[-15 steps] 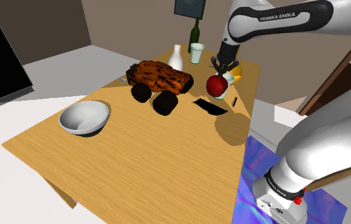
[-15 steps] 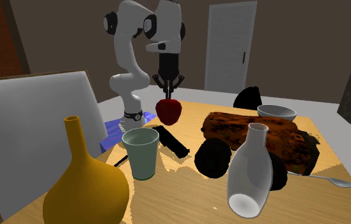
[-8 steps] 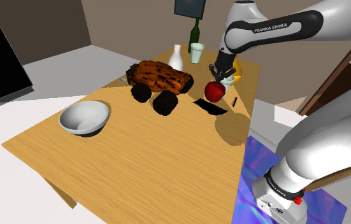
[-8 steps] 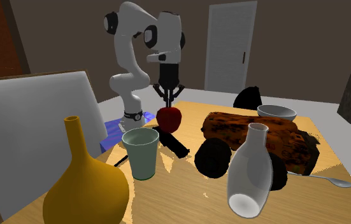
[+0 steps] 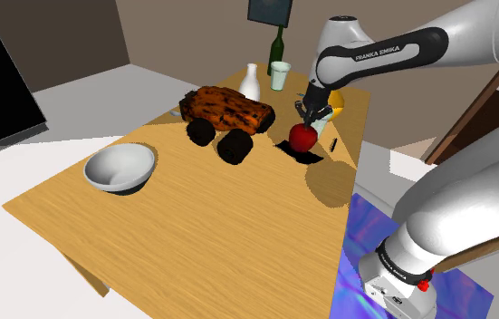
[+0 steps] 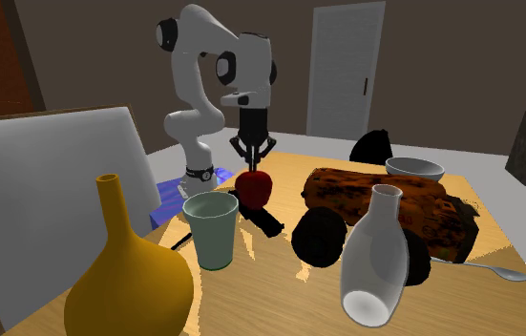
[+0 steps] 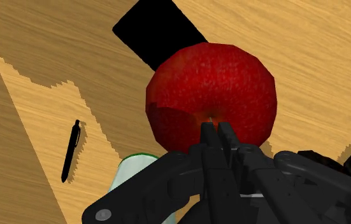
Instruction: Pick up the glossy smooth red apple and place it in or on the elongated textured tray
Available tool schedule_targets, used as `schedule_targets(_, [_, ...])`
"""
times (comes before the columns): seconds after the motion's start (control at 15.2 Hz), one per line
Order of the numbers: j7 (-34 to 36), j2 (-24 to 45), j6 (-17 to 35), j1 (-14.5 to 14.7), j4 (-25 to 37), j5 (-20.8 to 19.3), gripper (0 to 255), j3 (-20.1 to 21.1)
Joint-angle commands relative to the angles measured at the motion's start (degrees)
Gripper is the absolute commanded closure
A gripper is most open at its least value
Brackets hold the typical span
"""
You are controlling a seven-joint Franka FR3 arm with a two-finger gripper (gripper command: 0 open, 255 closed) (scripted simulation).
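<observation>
The black claw [image 7: 215,129] has its two fingers squeezed almost together. They pinch the top of the shiny round red apple [image 7: 212,89]. The apple is just above the long flat black tray, not touching it and not in it. The grabbing looks done. I think lowering the apple onto the tray and letting go is still left.

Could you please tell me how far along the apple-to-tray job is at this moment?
Done: the gripper is shut on the top of the red apple. In hand: the apple hangs low over the flat black tray on the table, beside the brown textured object. Left: lower it onto the tray and release it; the apple is not on the tray yet.
</observation>
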Motion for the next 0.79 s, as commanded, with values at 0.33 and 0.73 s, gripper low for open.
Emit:
schedule_targets(0.33, [0.0, 0.06, 0.17, -0.01, -0.08, -0.01, 0, -0.01])
schedule_targets(0.73, [-0.07, -0.81, -1.85, 0.08, 1.07, 0.14, 0, 0.08])
